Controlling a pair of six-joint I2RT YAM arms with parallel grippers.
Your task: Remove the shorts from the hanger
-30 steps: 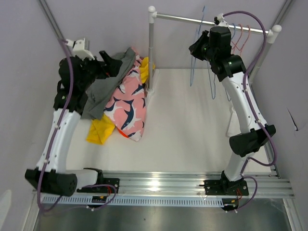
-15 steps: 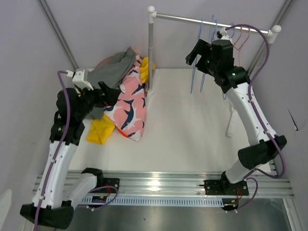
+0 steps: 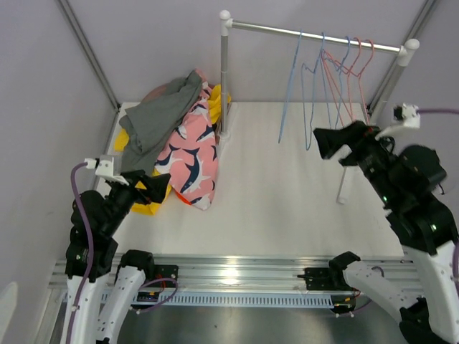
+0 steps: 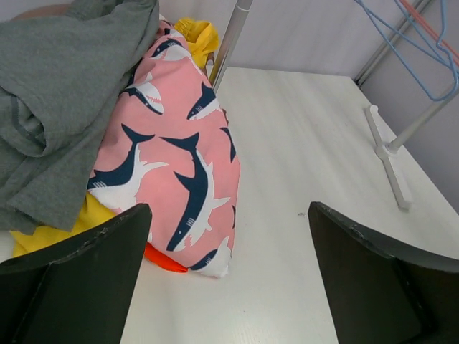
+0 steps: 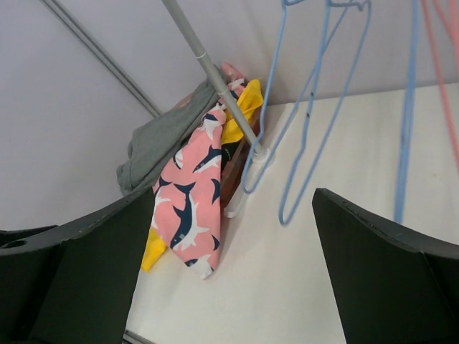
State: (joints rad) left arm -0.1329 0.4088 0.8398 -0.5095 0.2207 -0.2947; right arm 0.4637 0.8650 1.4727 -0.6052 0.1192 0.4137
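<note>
The shorts lie heaped at the far-left of the surface, beside the rack post: grey shorts on top, pink shark-print shorts beneath, and yellow shorts and orange shorts peeking out at the near side. The left claw hovers high in front of the heap, spread wide. The right claw, equally wide, hangs near the wire hangers.
</note>
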